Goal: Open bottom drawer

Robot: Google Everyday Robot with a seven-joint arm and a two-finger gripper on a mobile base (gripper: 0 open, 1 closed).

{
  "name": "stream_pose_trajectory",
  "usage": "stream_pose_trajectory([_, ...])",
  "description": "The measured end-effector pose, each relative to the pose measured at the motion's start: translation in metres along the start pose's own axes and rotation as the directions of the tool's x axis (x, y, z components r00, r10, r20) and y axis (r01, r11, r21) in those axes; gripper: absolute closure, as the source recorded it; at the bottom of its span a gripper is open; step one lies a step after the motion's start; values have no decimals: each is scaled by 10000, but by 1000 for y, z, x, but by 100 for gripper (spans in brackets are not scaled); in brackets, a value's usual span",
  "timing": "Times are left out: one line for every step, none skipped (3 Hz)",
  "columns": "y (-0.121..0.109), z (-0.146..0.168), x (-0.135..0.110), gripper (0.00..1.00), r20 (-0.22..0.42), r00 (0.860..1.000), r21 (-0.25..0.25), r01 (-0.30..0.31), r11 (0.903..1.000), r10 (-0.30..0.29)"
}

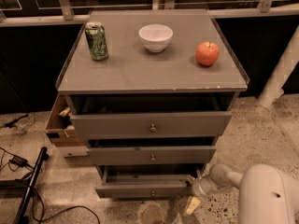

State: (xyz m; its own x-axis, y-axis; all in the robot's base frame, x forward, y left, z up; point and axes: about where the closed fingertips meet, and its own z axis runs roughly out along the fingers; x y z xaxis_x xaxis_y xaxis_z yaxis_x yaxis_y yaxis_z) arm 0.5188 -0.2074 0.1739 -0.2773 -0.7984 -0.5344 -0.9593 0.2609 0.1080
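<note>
A grey cabinet has three drawer fronts stacked below its top (154, 78). The bottom drawer (145, 189) is the narrowest front, with a small round knob (153, 193) at its centre, and it stands pulled out a little, with a dark gap above it. My gripper (193, 190) is low at the right end of the bottom drawer front, on a white arm (261, 195) that comes in from the lower right. One pale finger (191, 205) hangs down below the drawer's right corner.
On the cabinet top stand a green can (96, 41), a white bowl (155, 37) and a red apple (207, 53). The top drawer (152, 124) and middle drawer (152, 155) also stand out. A cardboard box (60, 127) sits at the left. Cables (23, 185) lie on the floor.
</note>
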Motion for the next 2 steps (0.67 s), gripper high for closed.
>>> stream_pose_trajectory([27, -9, 7, 0, 543, 9985, -1050, 60, 9944, -3])
stream_pose_trajectory([47, -18, 17, 0, 1235, 9921, -2106, 458, 9765, -199])
